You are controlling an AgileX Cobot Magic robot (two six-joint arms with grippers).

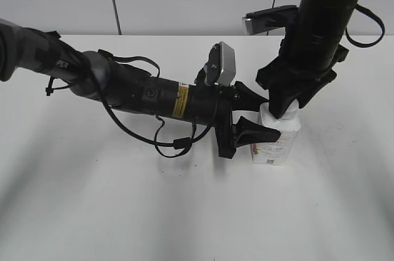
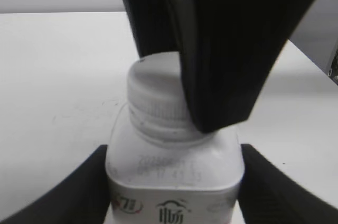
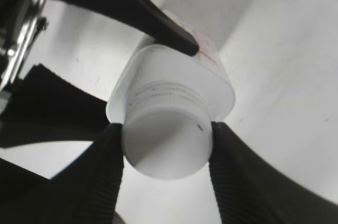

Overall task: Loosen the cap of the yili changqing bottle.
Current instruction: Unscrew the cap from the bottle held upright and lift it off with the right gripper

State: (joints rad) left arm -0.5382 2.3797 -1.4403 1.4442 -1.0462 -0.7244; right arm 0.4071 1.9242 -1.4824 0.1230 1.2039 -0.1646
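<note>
The white yili changqing bottle (image 1: 280, 141) stands upright on the table at the right of centre. My left gripper (image 1: 253, 113) reaches in from the left and is shut on the bottle's body; in the left wrist view the bottle (image 2: 174, 176) sits pressed between the two black fingers (image 2: 174, 192). My right gripper (image 1: 284, 108) comes down from above and is shut on the white ribbed cap (image 3: 166, 142), its fingers (image 3: 166, 152) touching both sides. The cap also shows in the left wrist view (image 2: 156, 97), partly hidden by a right finger. In the exterior view the cap is partly hidden.
The white table (image 1: 92, 199) spreads around the bottle. The left arm (image 1: 148, 95) lies low across the table's left half with a loose black cable (image 1: 166, 144). A grey wall stands behind.
</note>
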